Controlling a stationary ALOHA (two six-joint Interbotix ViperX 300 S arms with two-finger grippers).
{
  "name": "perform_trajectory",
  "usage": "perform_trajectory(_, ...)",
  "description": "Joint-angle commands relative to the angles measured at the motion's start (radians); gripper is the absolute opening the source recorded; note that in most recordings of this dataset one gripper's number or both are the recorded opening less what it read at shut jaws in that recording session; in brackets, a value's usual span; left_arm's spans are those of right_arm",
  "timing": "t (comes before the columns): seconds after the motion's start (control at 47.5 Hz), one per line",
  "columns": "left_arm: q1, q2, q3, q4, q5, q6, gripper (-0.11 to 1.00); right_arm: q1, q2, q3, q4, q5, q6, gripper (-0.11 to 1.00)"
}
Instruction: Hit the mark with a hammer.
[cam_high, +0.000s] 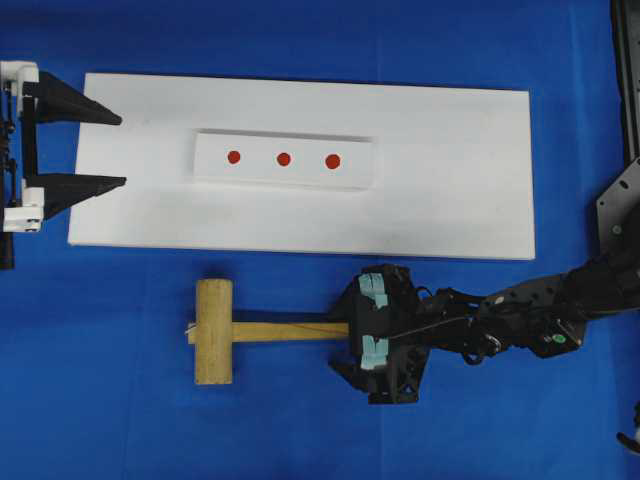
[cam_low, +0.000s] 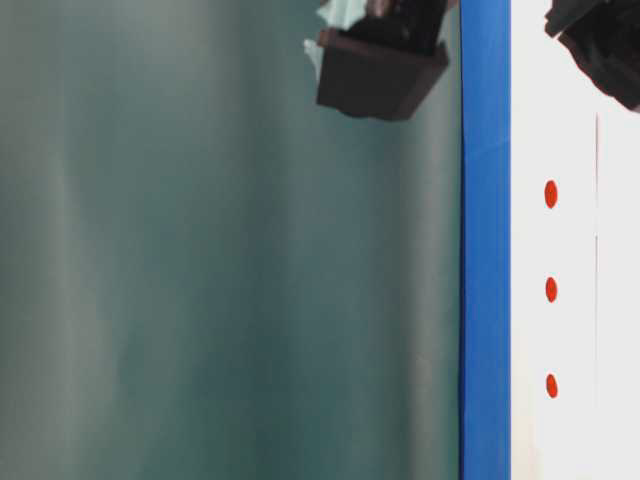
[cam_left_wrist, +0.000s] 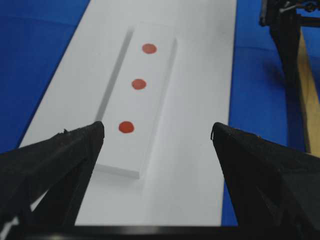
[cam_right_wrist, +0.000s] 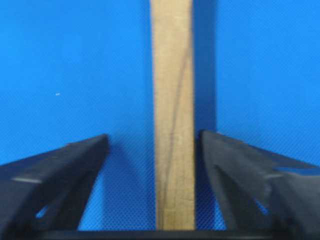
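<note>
Hammer handle between the open jaws

The right pincer (cam_right_wrist: 155, 150) straddles the hammer (cam_high: 240, 332) handle; bare blue tabletop (cam_right_wrist: 75, 65) flanks both fingers.

No lettering, numerals, brand names or labels are legible on any surface in the four views. The only signs are three solid red dots (cam_high: 283, 159) set in a row on the raised white block (cam_high: 283, 176), which lies on the white board (cam_high: 450, 170). Seen from the left wrist and from table level, the dots likewise carry no text or number.
</note>
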Motion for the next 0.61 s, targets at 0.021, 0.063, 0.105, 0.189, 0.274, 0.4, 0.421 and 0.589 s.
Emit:
perform_trajectory(0.021,0.003,0.003,-0.009,-0.003,-0.002,-0.002,0.86,-0.003,-0.021,-0.006,0.003,-0.009,0.002,0.94)
perform_trajectory(0.063,0.003,0.003,-0.009,-0.003,0.0,-0.002,0.86,-0.005,-0.032,-0.006,0.003,-0.011,0.0,0.95)
perform_trajectory(0.105,0.003,0.003,-0.011,-0.003,0.0,-0.002,0.86,-0.003,-0.046,-0.006,0.003,-0.011,-0.002,0.92)
perform_trajectory(0.189,0.003,0.003,-0.009,-0.003,0.002,-0.002,0.86,-0.003,-0.092,-0.003,0.0,-0.008,-0.015,0.89)
perform_trajectory(0.274,0.003,0.003,-0.011,-0.003,0.0,-0.002,0.86,-0.005,-0.158,0.009,-0.006,-0.008,-0.032,0.9)
perform_trajectory(0.4,0.003,0.003,-0.011,-0.003,0.002,-0.002,0.86,-0.011,-0.252,0.031,-0.006,-0.006,-0.086,0.9)
perform_trajectory(0.421,0.003,0.003,-0.011,-0.003,0.002,-0.002,0.86,-0.012,-0.267,0.035,-0.006,-0.006,-0.097,0.9)
perform_trajectory(0.589,0.003,0.003,-0.011,-0.003,0.002,0.0,0.86,-0.064,-0.408,0.063,-0.006,-0.002,-0.19,0.89)
